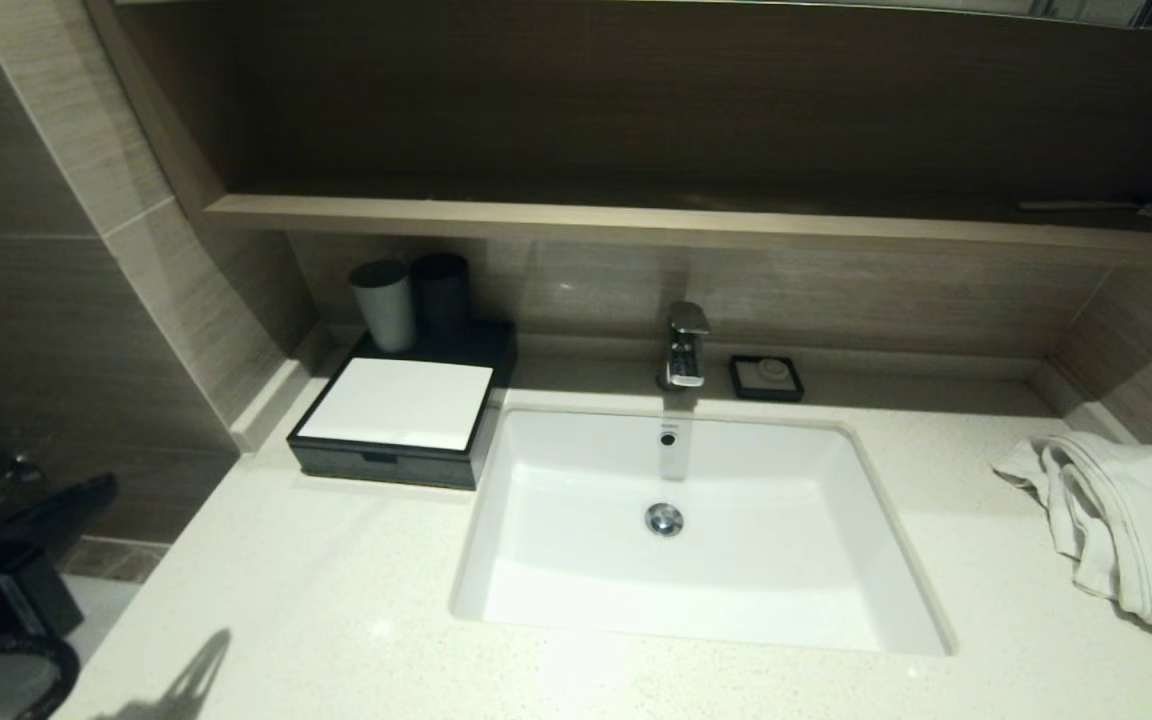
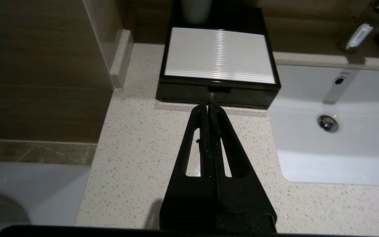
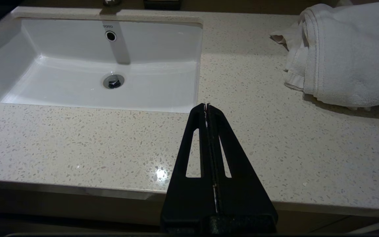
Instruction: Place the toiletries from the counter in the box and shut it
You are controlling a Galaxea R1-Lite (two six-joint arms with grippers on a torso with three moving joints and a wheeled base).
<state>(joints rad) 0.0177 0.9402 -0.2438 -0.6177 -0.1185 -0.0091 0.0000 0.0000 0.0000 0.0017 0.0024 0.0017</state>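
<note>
Your left gripper (image 2: 208,104) hangs over the pale cream speckled stone surface (image 2: 137,131), its jaws pressed together with nothing between them, the tips aimed at the front of the low black rectangular box with the white square top panel (image 2: 219,54). The box sits at the back of the surface, to the left of the white rectangular sink basin (image 1: 696,520) in the head view, and its front drawer (image 2: 219,93) looks pushed in flush.

No slim wrapped sticks or small white packets show anywhere on the surface in any view, so the loading looks done, or the toiletries lie out of sight. Check that before you call it finished.

If you move in again, the risks are plain. Shut jaws driven at the drawer front could shove the whole box backward, since it merely rests on the stone, and that would rock the grey cup (image 1: 383,303) and the black cup (image 1: 441,290) standing on its rear part. Coming in low, the tips could scrape the stone or catch the small notch at the drawer's top edge and tug the drawer open.

Your right gripper (image 3: 206,106) is parked near the front edge of the surface, jaws nearly shut, most likely on something thin, between the basin and the big crumpled white towel (image 3: 344,52). A careless swing there could snag the cloth.
</note>
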